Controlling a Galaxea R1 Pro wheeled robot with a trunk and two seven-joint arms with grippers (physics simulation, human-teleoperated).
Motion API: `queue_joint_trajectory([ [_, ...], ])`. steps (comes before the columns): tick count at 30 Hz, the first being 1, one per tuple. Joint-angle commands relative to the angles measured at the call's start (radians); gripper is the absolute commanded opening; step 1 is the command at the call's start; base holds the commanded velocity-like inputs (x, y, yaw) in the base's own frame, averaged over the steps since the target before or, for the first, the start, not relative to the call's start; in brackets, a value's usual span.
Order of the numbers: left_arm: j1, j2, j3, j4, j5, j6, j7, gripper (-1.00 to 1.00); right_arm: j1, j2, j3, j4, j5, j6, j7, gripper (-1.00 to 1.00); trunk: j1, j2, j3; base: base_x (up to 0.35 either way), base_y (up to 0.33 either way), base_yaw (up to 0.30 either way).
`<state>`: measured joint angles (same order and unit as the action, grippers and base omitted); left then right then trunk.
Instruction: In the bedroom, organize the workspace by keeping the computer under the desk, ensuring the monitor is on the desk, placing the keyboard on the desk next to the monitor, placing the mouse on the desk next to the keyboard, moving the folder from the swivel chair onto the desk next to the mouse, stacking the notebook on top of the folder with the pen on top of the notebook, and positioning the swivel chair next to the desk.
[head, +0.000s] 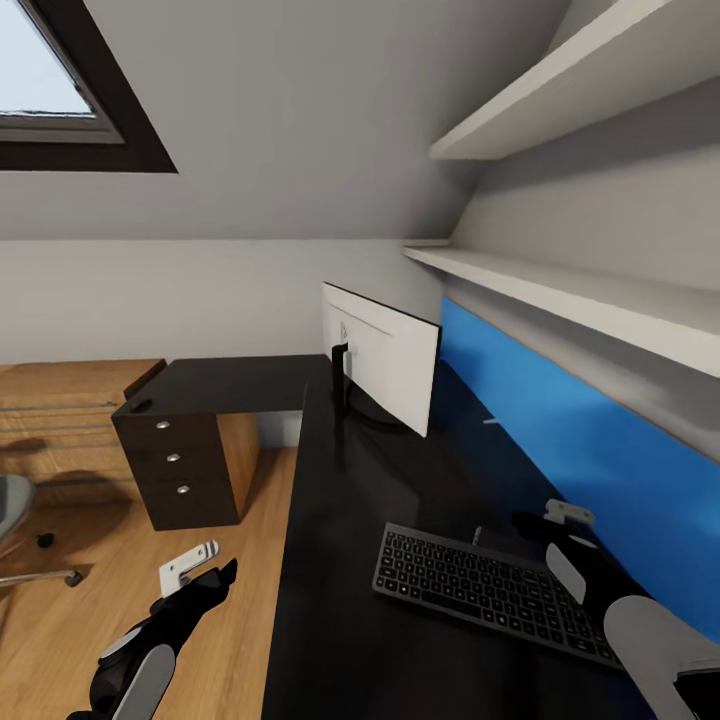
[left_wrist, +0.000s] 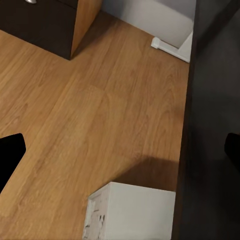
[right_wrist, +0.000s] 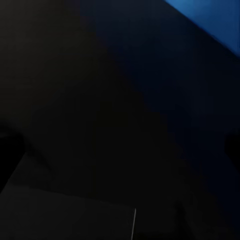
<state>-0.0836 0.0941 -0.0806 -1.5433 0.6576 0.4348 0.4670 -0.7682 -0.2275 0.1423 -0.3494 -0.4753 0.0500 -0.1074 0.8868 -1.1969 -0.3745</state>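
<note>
My left pincer (head: 200, 570) hangs over the wood floor (head: 130, 600), off the near edge of the desk (head: 330, 620). Its tips show as dark shapes at the picture's sides in its wrist view, apart and holding nothing. Below it in that view sits the white computer (left_wrist: 132, 212), at the desk's edge and seemingly tucked partly under the top.

My right pincer (head: 545, 530) is out over the desk top, just past the far right end of the keyboard (head: 490, 585), with the blue wall panel (head: 600, 470) beyond it. I cannot tell how wide it stands, for its wrist view is too dark, nor whether it carries anything.

Farther from both pincers, the monitor (head: 385, 355) stands on the desk with its white back toward me. The drawer unit (head: 180, 470) lies beyond my left pincer, and the swivel chair (head: 15, 520) shows only an edge, well off to that side.

I judge the keyboard step about settled and the mouse next. That calls for finding it first, then setting it on the bare desk top beside the keyboard.
</note>
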Motion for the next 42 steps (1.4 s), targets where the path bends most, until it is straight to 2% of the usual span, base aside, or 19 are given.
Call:
queue_joint_trajectory([
  [1, -0.001, 0.001, -0.002, -0.001, 0.01, 0.001, 0.01, 1.0, 0.0, -0.001, 0.008, -0.003, -0.006, 0.004, -0.008, 1.0, 0.004, -0.008, -0.004, 0.0, 0.0, 0.0],
  [14, -0.001, 0.002, -0.001, -0.001, 0.01, 0.001, 0.01, 1.0, 0.0, -0.001, 0.008, -0.005, -0.007, 0.004, -0.006, 1.0, 0.054, -0.099, -0.045, 0.0, 0.0, 0.0],
  [17, -0.001, 0.002, 0.0, -0.001, 0.01, 0.001, 0.01, 1.0, 0.0, -0.008, 0.003, -0.005, -0.009, 0.034, -0.006, 1.0, 0.065, -0.12, -0.055, 0.0, 0.0, 0.0],
  [19, -0.001, 0.002, 0.001, -0.001, 0.01, 0.001, 0.01, 1.0, 0.0, -0.015, -0.01, -0.005, -0.01, 0.067, -0.003, 1.0, 0.073, -0.134, -0.061, 0.0, 0.0, 0.0],
  [20, -0.001, 0.002, 0.001, -0.001, 0.01, 0.001, 0.01, 1.0, 0.0, -0.021, -0.06, -0.005, -0.01, 0.11, 0.007, 1.0, 0.077, -0.141, -0.064, 0.0, 0.0, 0.0],
  [24, -0.001, 0.003, 0.002, -0.001, 0.01, 0.001, 0.01, 1.0, 0.0, -0.026, -0.117, -0.006, -0.008, 0.167, 0.035, 1.0, 0.084, -0.155, -0.07, 0.0, 0.0, 0.0],
  [27, -0.001, 0.003, 0.001, -0.001, 0.01, 0.001, 0.01, 1.0, 0.0, -0.029, -0.128, -0.006, -0.009, 0.186, 0.044, 1.0, 0.084, -0.155, -0.07, 0.0, 0.0, 0.0],
  [32, -0.001, 0.002, 0.0, -0.001, 0.01, 0.001, 0.025, 1.0, 0.0, -0.03, -0.133, -0.006, -0.008, 0.196, 0.05, 1.0, 0.104, -0.19, -0.086, 0.0, 0.0, 0.0],
  [34, -0.001, 0.002, -0.001, 0.0, 0.01, 0.001, 0.053, 1.0, 0.0, -0.03, -0.134, -0.007, -0.008, 0.197, 0.051, 1.0, 0.104, -0.19, -0.086, 0.0, 0.0, 0.0],
  [42, -0.001, 0.002, -0.001, 0.013, 0.011, 0.001, 0.062, 1.0, 0.0, -0.03, -0.135, -0.006, -0.008, 0.198, 0.052, 1.0, 0.104, -0.19, -0.086, 0.0, 0.0, 0.0],
])
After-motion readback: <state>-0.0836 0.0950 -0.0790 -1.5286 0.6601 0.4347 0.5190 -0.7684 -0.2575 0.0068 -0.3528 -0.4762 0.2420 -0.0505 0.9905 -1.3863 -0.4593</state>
